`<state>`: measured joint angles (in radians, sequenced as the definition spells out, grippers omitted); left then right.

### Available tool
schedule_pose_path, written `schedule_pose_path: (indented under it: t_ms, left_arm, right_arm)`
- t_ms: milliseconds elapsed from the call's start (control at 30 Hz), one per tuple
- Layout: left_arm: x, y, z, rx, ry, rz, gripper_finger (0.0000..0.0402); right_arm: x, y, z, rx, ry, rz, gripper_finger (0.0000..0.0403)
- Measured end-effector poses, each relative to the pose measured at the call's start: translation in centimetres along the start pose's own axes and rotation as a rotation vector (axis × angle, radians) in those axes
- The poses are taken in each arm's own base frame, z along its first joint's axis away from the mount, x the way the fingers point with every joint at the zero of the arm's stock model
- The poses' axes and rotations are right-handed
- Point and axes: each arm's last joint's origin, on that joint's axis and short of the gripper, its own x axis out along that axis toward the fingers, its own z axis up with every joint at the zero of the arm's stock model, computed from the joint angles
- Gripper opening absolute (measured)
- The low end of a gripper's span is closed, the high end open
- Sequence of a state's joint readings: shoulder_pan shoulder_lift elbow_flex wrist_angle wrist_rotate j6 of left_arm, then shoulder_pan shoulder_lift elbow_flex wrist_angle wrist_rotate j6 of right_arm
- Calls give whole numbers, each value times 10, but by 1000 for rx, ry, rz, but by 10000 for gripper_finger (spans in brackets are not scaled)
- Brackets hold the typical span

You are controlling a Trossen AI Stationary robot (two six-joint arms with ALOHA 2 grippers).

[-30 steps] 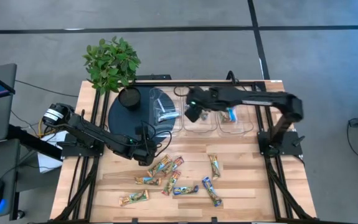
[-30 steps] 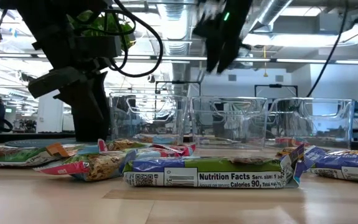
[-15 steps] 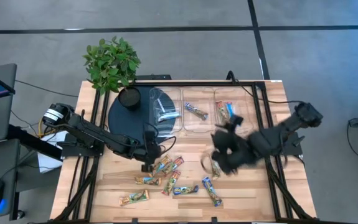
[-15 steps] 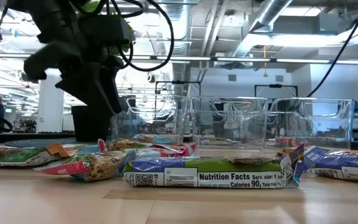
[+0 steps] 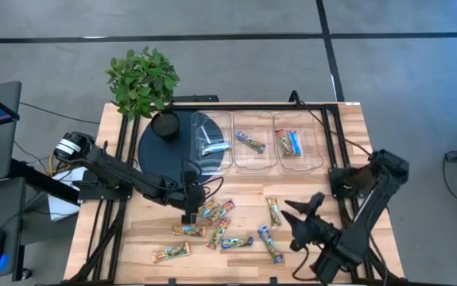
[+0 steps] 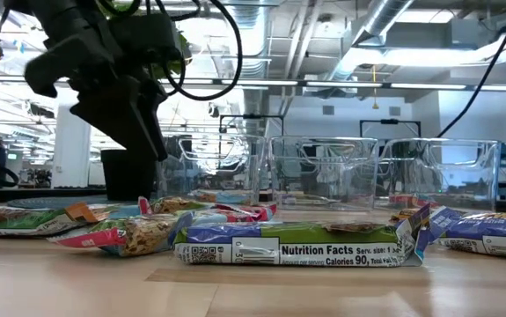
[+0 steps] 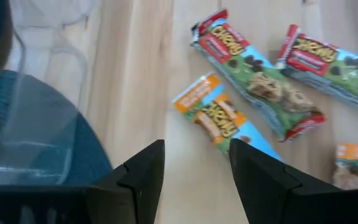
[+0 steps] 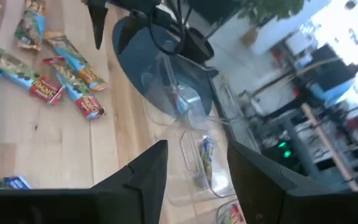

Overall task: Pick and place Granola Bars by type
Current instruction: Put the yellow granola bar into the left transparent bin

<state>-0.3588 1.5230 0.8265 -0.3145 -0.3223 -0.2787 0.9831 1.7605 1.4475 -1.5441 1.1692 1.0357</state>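
Note:
Several granola bars in green-tan, blue and red-orange wrappers lie flat and scattered on the wooden table [image 5: 218, 230]; one lies broadside in front of the low view [image 6: 297, 245]. More bars lie inside the three clear bins at the far side. My left gripper [image 5: 190, 213] [image 7: 197, 146] hovers open at the left end of the scatter. An orange-ended bar [image 7: 215, 117] lies just beyond its fingertips, untouched. My right gripper [image 5: 298, 216] [image 8: 197, 146] is open and empty, raised over the near right part of the table beside a lone bar [image 5: 273, 211].
Three clear bins stand in a row along the far side: left [image 5: 211, 144], middle [image 5: 252, 147], right [image 5: 296, 147]. A dark round mat [image 5: 160, 151] with a black cup [image 5: 164, 125] and a potted plant [image 5: 142, 79] occupy the far left. Bare wood lies near the table's front edge.
My right gripper has swung away from above the middle bin toward the table's near right side, and a blue bar now shows in that bin. My left gripper has moved a little toward the near edge, closer to the scattered bars.

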Motion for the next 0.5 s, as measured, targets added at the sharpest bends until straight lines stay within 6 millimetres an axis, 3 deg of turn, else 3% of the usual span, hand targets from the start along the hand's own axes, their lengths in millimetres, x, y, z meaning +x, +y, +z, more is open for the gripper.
schedule_pose_path:
  t_ms: [200,500]
  left_arm:
    - [-4,-12,-1,-44,-23,-31,176]
    - [0,-37,-3,-9,-89,-64,176]
  right_arm:
    - [1,33,-22,-94,-23,-37,151]
    - [-6,45,-31,-159,-162,-86,121]
